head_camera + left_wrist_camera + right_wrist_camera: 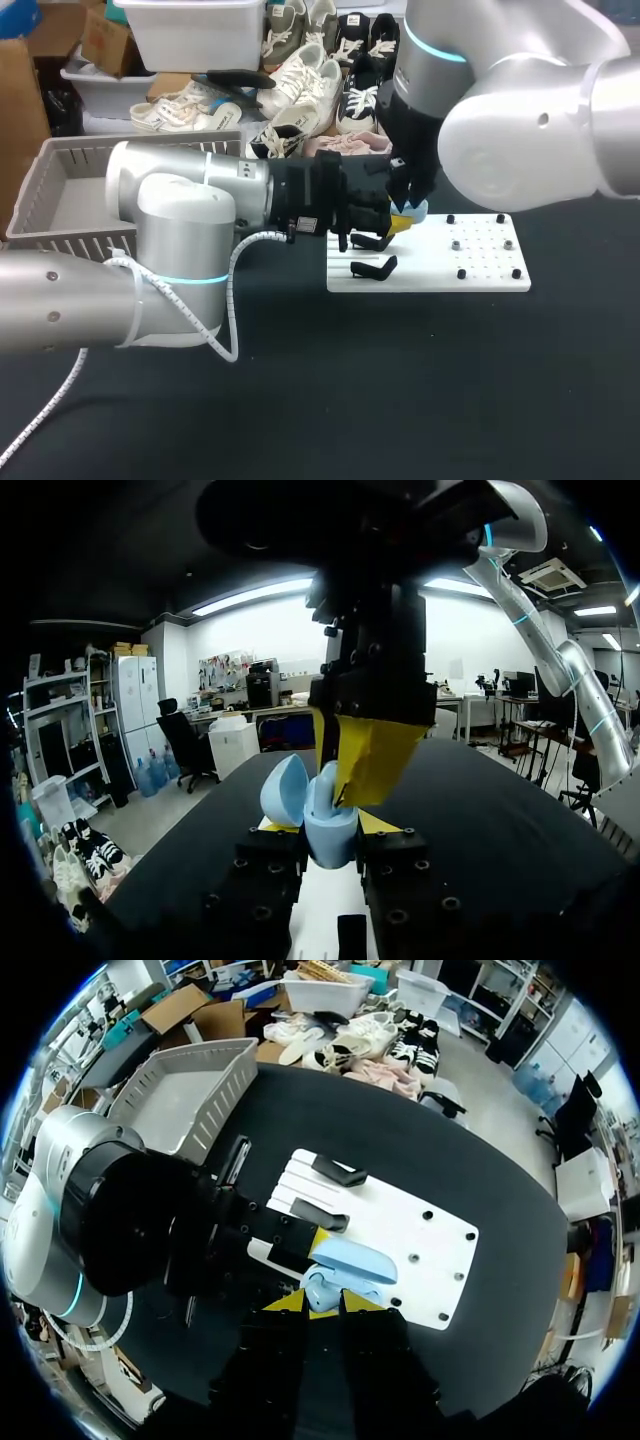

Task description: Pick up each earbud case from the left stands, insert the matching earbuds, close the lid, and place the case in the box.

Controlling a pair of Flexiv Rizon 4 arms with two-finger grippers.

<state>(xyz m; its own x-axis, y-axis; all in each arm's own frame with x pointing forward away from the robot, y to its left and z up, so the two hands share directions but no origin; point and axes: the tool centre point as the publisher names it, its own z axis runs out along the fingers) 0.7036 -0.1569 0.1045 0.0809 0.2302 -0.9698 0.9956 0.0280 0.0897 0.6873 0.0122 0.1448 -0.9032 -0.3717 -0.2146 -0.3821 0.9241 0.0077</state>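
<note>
A light blue earbud case (330, 832) with its lid (285, 788) swung open is clamped between the fingers of my left gripper (330, 858), just above the white board (480, 275). My right gripper (345, 795) comes down from above, its yellow tips at the case's open mouth. In the right wrist view the case (350, 1258) lies right ahead of my right gripper (320, 1302), with a small light blue earbud (322, 1288) pinched between its tips, mostly hidden. From the head camera both grippers meet at the case (418, 209).
Two black stands (372, 268) sit on the board's left half, and several black pegs (461, 273) on its right half. A grey basket (70, 190) stands at the table's far left. Dark tabletop lies in front of the board.
</note>
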